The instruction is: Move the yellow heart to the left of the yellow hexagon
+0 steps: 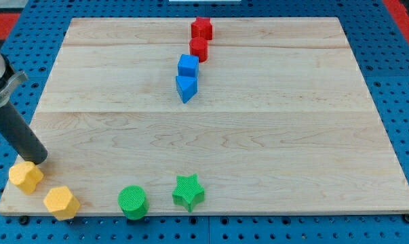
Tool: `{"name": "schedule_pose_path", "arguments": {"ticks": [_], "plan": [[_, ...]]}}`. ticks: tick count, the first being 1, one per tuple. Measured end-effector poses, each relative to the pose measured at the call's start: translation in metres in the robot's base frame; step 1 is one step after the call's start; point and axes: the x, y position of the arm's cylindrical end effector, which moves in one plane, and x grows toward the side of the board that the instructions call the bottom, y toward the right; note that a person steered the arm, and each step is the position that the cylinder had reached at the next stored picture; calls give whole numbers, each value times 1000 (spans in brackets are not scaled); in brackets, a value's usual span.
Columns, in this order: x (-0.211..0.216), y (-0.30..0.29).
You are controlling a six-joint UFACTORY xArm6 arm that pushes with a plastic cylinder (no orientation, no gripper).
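Note:
The yellow heart (26,176) lies at the board's bottom left corner. The yellow hexagon (62,202) lies just to its right and a little lower, near the bottom edge. The dark rod comes down from the view's left edge, and my tip (39,160) rests on the board just above and right of the yellow heart, touching or nearly touching its upper edge.
A green cylinder (132,202) and a green star (188,192) sit along the bottom edge. A blue cube (188,66) and a blue triangular block (186,88) stand at upper centre, with a red cylinder (199,49) and a red star (202,28) above them. The wooden board (258,135) lies on a blue pegboard.

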Motion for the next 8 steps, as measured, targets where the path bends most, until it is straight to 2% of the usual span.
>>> {"name": "schedule_pose_path", "arguments": {"ticks": [8], "plan": [[28, -10]]}}
